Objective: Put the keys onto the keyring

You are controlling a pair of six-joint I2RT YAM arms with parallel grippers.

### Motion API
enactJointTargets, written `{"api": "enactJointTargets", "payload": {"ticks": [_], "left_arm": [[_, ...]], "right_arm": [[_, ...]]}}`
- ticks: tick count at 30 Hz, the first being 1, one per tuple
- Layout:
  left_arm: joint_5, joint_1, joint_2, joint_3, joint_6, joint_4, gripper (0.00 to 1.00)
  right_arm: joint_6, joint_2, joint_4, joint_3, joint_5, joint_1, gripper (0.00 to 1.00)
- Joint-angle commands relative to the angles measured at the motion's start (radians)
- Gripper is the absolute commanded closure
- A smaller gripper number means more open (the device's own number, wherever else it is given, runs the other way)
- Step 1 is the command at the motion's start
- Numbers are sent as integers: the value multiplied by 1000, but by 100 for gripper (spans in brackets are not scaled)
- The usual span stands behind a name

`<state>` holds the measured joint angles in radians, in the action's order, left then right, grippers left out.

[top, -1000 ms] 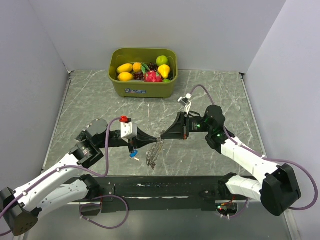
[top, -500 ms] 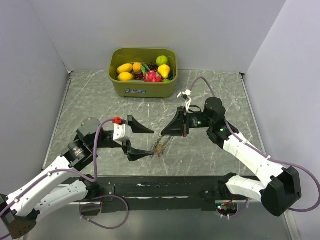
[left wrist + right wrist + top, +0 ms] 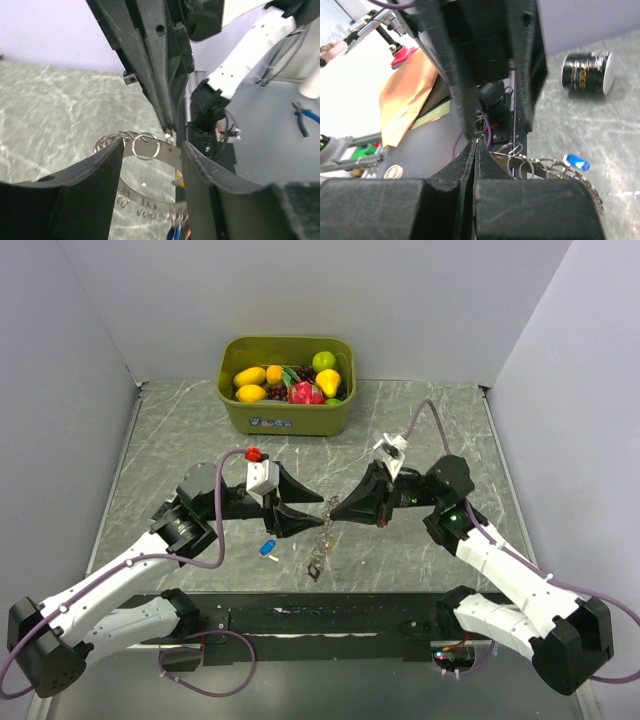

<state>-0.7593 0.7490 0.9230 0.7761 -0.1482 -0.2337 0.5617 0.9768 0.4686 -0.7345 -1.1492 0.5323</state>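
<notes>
My right gripper (image 3: 335, 510) is shut on the top of the keyring (image 3: 320, 545), a silvery chain of small rings that hangs from its tips well above the table. My left gripper (image 3: 303, 508) faces it, open, one finger on either side of the top rings (image 3: 145, 146) without touching them. In the left wrist view, blue and red key heads (image 3: 176, 232) hang at the chain's lower end, with a yellow one (image 3: 178, 180) above them. A loose blue key (image 3: 267, 547) lies on the table below the left gripper and also shows in the right wrist view as the blue key (image 3: 576, 162).
A green bin (image 3: 285, 421) of toy fruit stands at the back centre. A black and white cylinder (image 3: 587, 70) lies on its side on the marble tabletop. Grey walls close in the left, back and right sides.
The left gripper was shut at the ring, opened wide and drew back, then came forward again with its jaws narrower. The right gripper rose slightly and turned, still holding the keyring.
</notes>
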Motion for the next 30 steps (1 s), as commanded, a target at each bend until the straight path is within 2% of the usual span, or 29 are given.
{"api": "enactJointTargets", "payload": {"ticks": [1, 4, 7, 11, 14, 18, 22, 30], "left_arm": [[-172, -14, 13, 3, -73, -214, 47], [-183, -14, 5, -5, -71, -234, 48], [-179, -14, 13, 3, -74, -233, 48], [-180, -14, 23, -8, -154, -332, 48], [-167, -14, 39, 0, -171, -339, 50], [-184, -14, 80, 29, -191, -326, 67], [-192, -13, 115, 69, -195, -285, 68], [-189, -13, 119, 61, -215, -323, 65]], "right_arm": [[55, -76, 257, 30, 16, 5, 100], [53, -105, 277, 53, 43, 5, 100], [115, -128, 375, 95, 104, 5, 100], [179, -142, 472, 138, 160, 3, 100], [198, -144, 513, 155, 181, 3, 100], [195, -147, 512, 155, 195, 5, 100], [187, -161, 498, 162, 229, 3, 100], [182, -158, 487, 162, 229, 5, 100]]}}
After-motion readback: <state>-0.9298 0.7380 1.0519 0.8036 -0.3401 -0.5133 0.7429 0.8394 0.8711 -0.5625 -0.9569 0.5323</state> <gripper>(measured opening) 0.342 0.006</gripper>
